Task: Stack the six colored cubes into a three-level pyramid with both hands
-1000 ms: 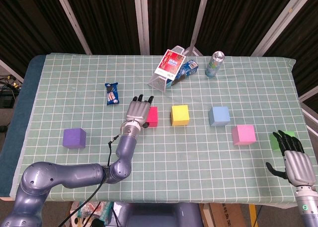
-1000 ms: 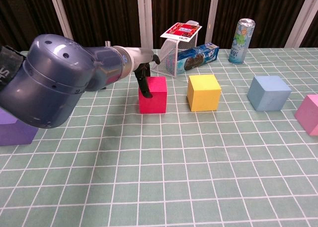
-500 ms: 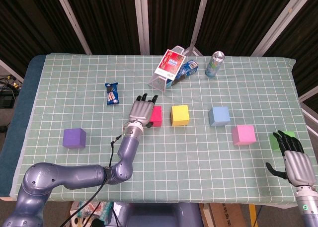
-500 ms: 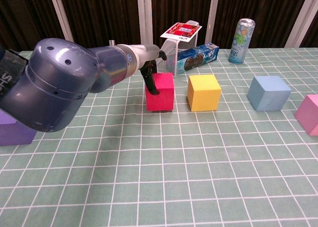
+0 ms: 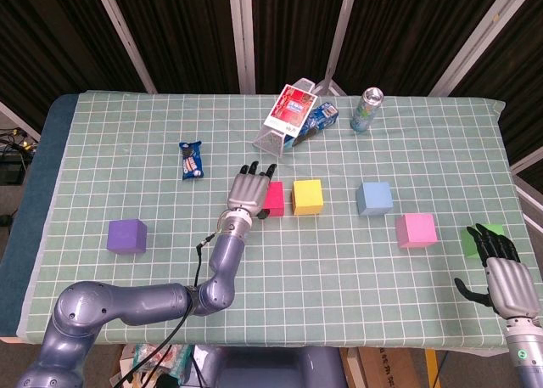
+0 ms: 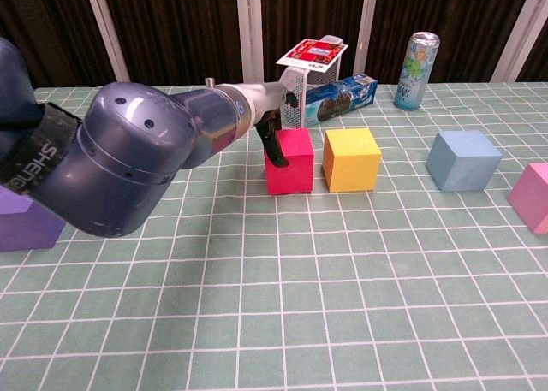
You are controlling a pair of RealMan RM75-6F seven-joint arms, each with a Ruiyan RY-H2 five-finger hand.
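On the checked green table (image 5: 127,159), the red cube (image 6: 288,160) sits just left of the yellow cube (image 6: 351,158). My left hand (image 5: 250,191) rests against the red cube's left face, thumb and fingers around it, holding it. Only the head view shows my right hand (image 5: 502,273), fingers apart and holding nothing, near the green cube (image 5: 475,235) beyond the pink cube (image 5: 416,229). The blue cube (image 5: 373,198) and purple cube (image 5: 126,235) sit apart.

A wire basket (image 5: 276,137) lay tipped on its side at the back of the checked cloth (image 5: 127,150), a red-and-white card (image 5: 291,109) resting on it. A blue cookie pack (image 5: 318,120) poked out just beside it. A can (image 5: 366,109) stood upright near them. A small snack packet (image 5: 192,160) lay well apart, leftward.
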